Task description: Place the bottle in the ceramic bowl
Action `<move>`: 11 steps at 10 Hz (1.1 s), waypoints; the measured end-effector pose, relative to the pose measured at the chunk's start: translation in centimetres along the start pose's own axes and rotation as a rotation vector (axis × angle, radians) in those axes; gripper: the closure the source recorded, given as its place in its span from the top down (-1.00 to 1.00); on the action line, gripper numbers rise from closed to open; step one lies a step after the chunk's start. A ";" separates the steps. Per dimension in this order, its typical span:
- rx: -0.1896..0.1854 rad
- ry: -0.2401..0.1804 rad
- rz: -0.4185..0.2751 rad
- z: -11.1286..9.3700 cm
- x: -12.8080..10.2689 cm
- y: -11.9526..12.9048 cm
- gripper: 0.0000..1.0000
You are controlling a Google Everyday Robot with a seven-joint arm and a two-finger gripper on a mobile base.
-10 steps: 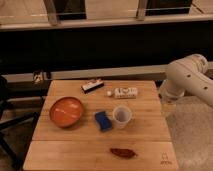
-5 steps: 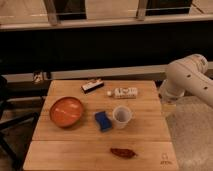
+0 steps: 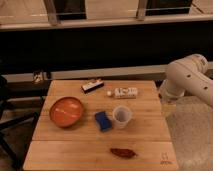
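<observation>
Bottle [image 3: 124, 93] lies on its side, long axis left-right, cap leftward, ceramic bowl [image 3: 66, 111] further left. Arm [image 3: 186, 80] stands to its right; the gripper is hidden, grip state I cannot tell.

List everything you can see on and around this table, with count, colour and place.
bottle: one, white, lying on its side, back right of centre
ceramic bowl: one, orange-red, left side
cup: one, translucent white, centre
sponge: one, blue, just left of the cup
box: one, dark with white strip, back centre
chili-like item: one, dark red, front centre
table: one, light wood
robot arm: one, white, off the table's right edge
claw: not in view
</observation>
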 end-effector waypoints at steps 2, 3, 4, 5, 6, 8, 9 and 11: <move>0.000 0.000 0.000 0.0 0.0 0.0 0.60; 0.000 0.000 0.000 0.0 0.0 0.0 0.60; 0.000 0.000 0.000 0.0 0.0 0.0 0.60; 0.000 0.000 0.000 0.0 0.0 0.0 0.60; 0.000 0.000 0.000 0.0 0.0 0.0 0.60; 0.000 0.000 0.000 0.0 0.0 0.0 0.60; 0.000 0.000 0.000 0.0 0.0 0.0 0.60; 0.007 -0.003 -0.014 0.0 -0.2 -0.9 0.60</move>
